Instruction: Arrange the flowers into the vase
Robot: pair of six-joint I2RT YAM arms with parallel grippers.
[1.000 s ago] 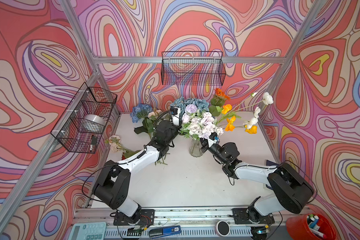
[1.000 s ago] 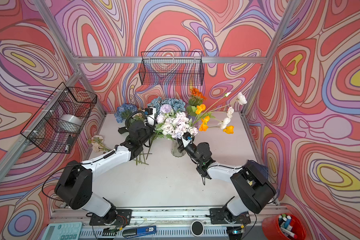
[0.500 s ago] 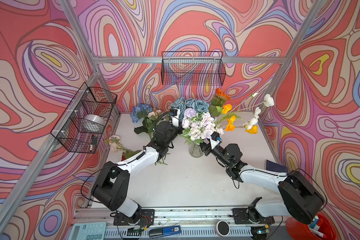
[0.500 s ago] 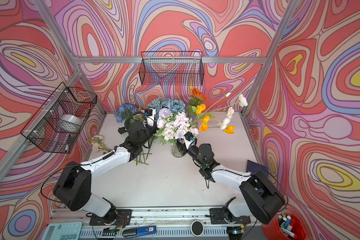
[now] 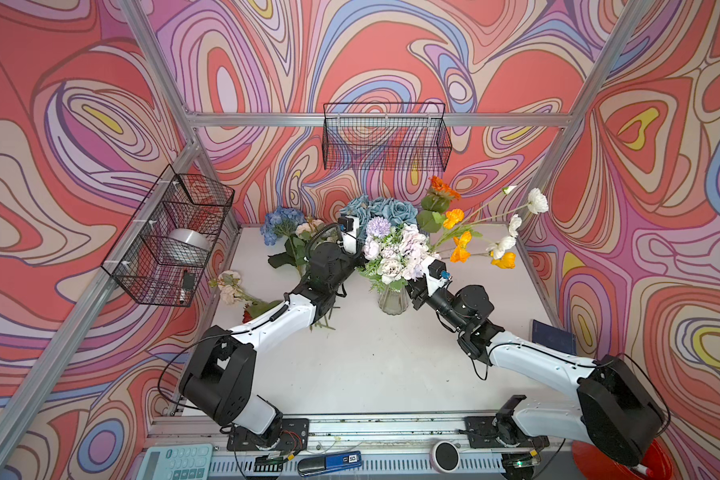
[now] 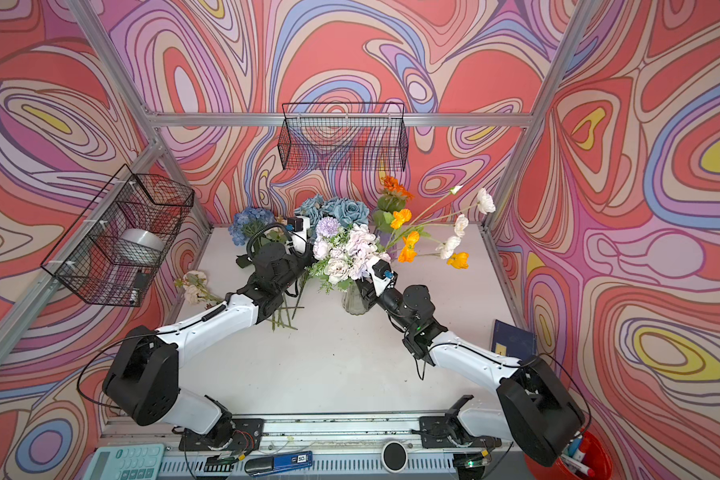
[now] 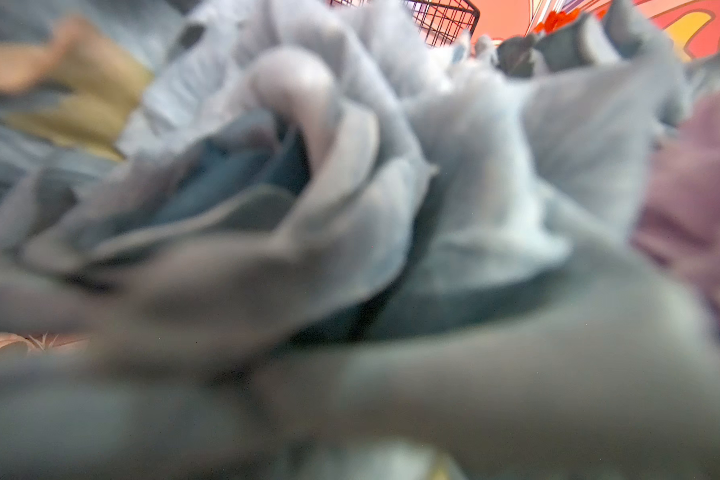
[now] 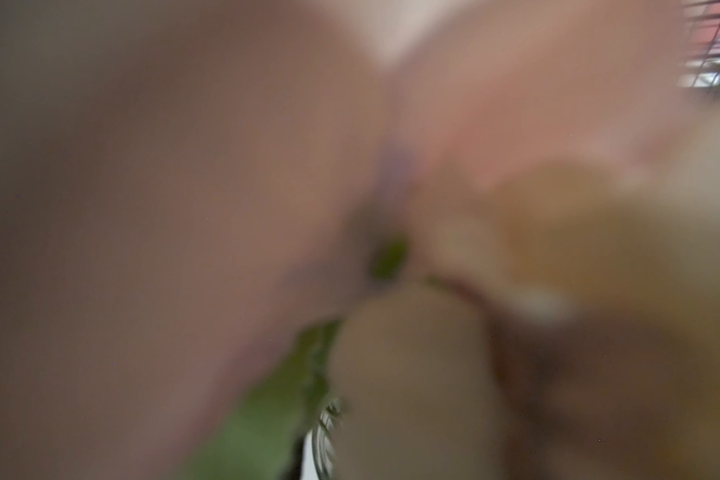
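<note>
White table [image 5: 371, 365] holds flowers [image 5: 395, 253] in a vase [image 5: 393, 301]. They partly hide both my grippers; I cannot tell how their jaws stand.

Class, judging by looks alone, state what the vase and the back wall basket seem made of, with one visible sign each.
The vase: clear glass, possibly plastic; see-through, vertically ribbed. The back wall basket: black wire mesh, probably coated metal; fine rods in an open grid.

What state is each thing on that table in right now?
Vase: upright, stems inside.
Pastel bouquet: standing in the vase.
Orange poppies: in the vase, leaning right.
Blue roses: behind the vase, support hidden.
Blue hydrangea: lying on the table.
Peach flowers: lying on the table.
</note>
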